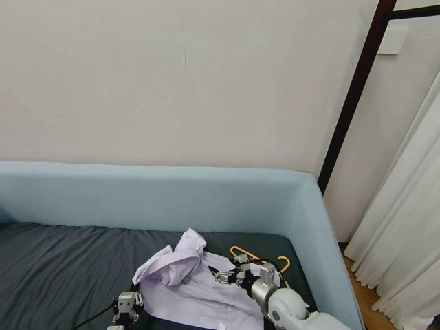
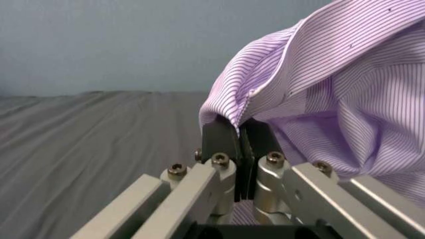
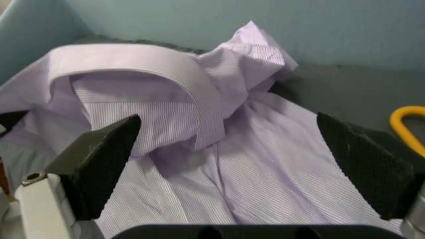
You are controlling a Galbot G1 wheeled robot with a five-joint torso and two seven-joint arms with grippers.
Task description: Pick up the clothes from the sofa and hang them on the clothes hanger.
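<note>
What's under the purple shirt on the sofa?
Grey seat cushion under the shirt. A yellow hanger pokes out beside it; any part beneath is covered. Left gripper pinches the shirt; right gripper hovers open.

matt woven shirt [image 3: 219, 149], cloth sofa [image 1: 172, 199]

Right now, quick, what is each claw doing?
Left claw: closed on an edge of the lilac pinstriped shirt.
Right claw: open wide, facing that shirt, holding nothing.
</note>
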